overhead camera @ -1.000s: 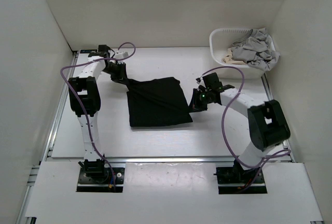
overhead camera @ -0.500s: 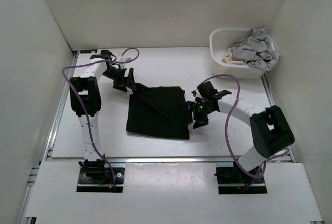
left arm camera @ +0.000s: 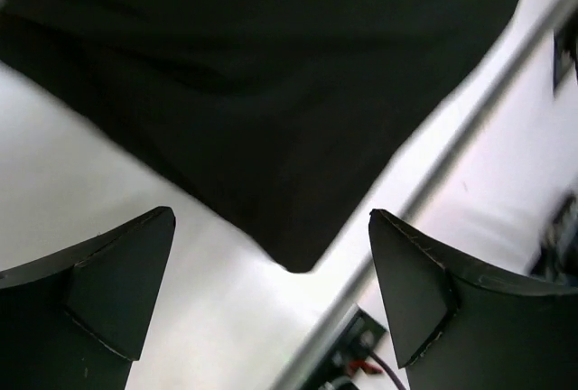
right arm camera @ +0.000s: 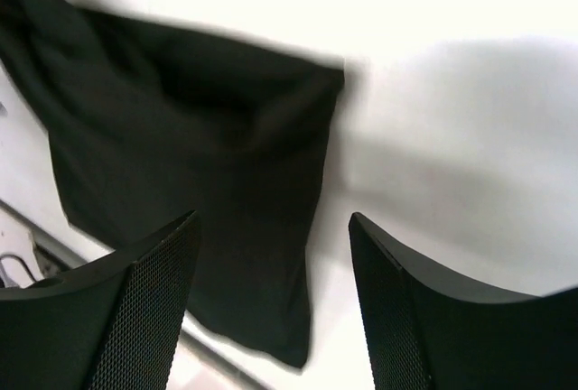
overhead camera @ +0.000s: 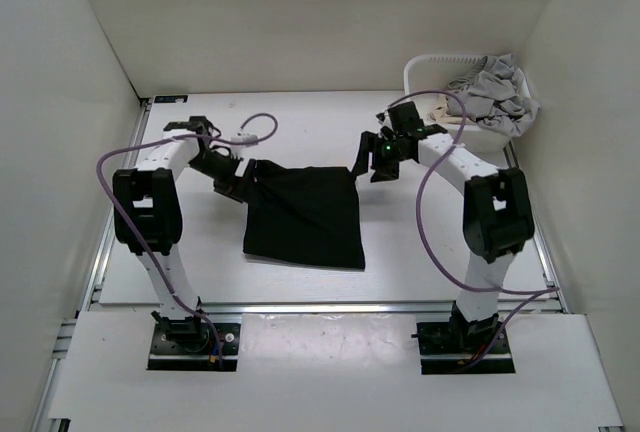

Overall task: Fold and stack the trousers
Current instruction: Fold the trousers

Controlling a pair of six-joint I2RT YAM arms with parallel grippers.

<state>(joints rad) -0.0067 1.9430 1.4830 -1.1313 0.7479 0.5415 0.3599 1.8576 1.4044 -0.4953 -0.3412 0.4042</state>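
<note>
— Looking from above, where do the trousers (overhead camera: 305,217) lie?

— They lie flat on the table (overhead camera: 430,252), about in the middle. They are black and folded to a shape close to a rectangle. The far-left corner is a little bunched.

— And the left gripper (overhead camera: 240,182)?

— It is at that far-left corner. In its wrist view the fingers (left arm camera: 108,291) stand wide apart and nothing is between them. The black cloth begins just beyond the tips, with white table on the near side of it. Whether a finger touches the cloth, I cannot tell.

— What about the right gripper (overhead camera: 375,162)?

— It is just beside the far-right corner of the trousers, a little to the right of it. Its fingers (right arm camera: 406,318) are also spread wide and they hold nothing. Its camera looks down on the right edge of the trousers and on the bare table beside it, so the gripper is apart from the cloth.

— Is anything else on the table?

— Yes, a white basket (overhead camera: 412,77) stands in the far-right corner, well apart from the trousers. Grey clothes (overhead camera: 490,92) are piled in it, and some hang over the rim. A purple cable (overhead camera: 440,182) loops along each arm.
</note>
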